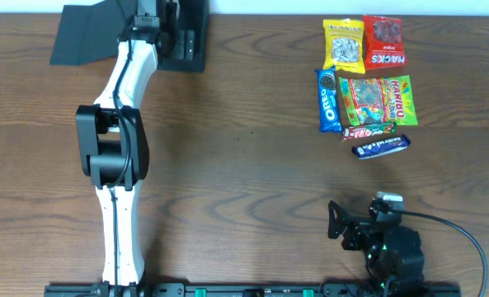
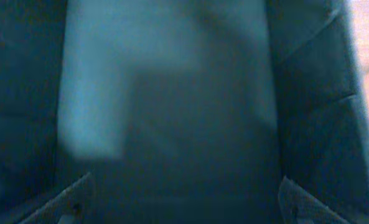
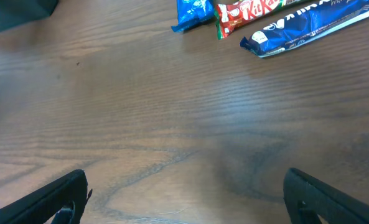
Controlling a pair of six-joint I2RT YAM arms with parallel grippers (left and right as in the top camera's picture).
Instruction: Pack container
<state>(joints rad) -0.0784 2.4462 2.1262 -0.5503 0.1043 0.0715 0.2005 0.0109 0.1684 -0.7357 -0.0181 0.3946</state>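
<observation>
The container, a matte black box [image 1: 190, 45] with its flap lid [image 1: 79, 37] open to the left, stands at the far left of the table. My left gripper [image 1: 151, 18] reaches over it. In the left wrist view the box's dark inside [image 2: 172, 93] fills the frame, and the left gripper [image 2: 184, 202] is open and empty with its fingertips wide apart. My right gripper [image 1: 340, 223] rests near the front right, open and empty over bare wood [image 3: 184, 193]. No packet shows inside the box.
Snack packets lie at the far right: a yellow packet [image 1: 344, 43], a red packet [image 1: 383, 41], an Oreo pack [image 1: 328, 100], a Haribo bag [image 1: 380, 101], a KitKat [image 1: 368, 131] and a blue bar [image 1: 381, 147]. The KitKat [image 3: 246, 9] and blue bar [image 3: 308, 25] also show in the right wrist view.
</observation>
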